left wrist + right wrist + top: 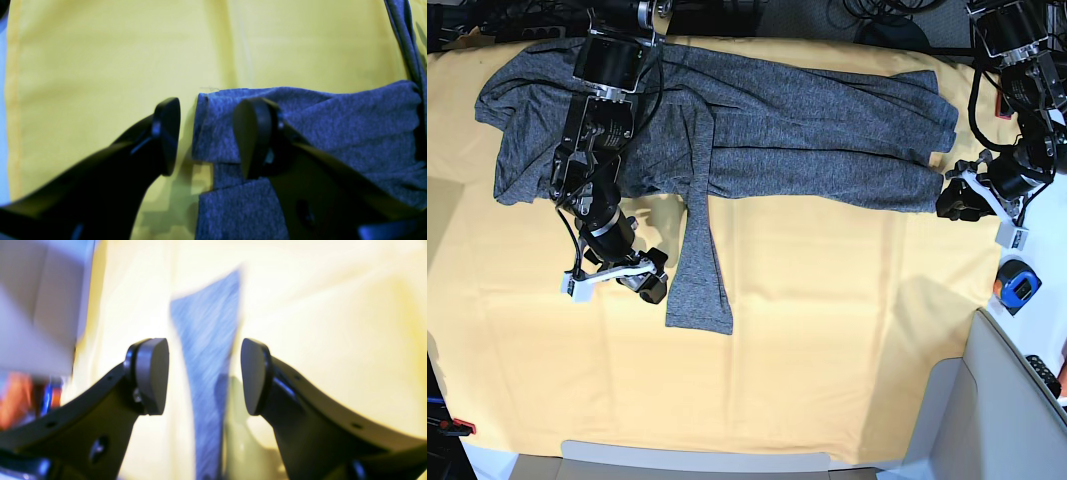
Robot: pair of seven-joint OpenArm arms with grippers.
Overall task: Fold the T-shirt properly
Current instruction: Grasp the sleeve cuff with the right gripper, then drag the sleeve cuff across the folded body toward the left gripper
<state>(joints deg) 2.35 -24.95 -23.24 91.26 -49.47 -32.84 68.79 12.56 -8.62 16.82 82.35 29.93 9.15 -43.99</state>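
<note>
The heather-grey T-shirt (807, 130) lies spread across the far half of the yellow cloth (827, 350). One long sleeve (699, 280) hangs toward the front. My right gripper (649, 284) is open just left of that sleeve's end. In the right wrist view the blurred sleeve (208, 323) runs between the open fingers of the gripper (204, 376), not pinched. My left gripper (951, 198) is open at the shirt's right end. In the left wrist view a shirt corner (217, 133) lies between the spread fingers of the gripper (210, 136), and one finger (253, 136) is over the cloth.
An orange and black tape measure (1017, 285) lies off the cloth at the right. A grey panel (997, 400) stands at the front right corner. Cables and arm bases crowd the far edge. The front half of the yellow cloth is bare except for the end of the long sleeve.
</note>
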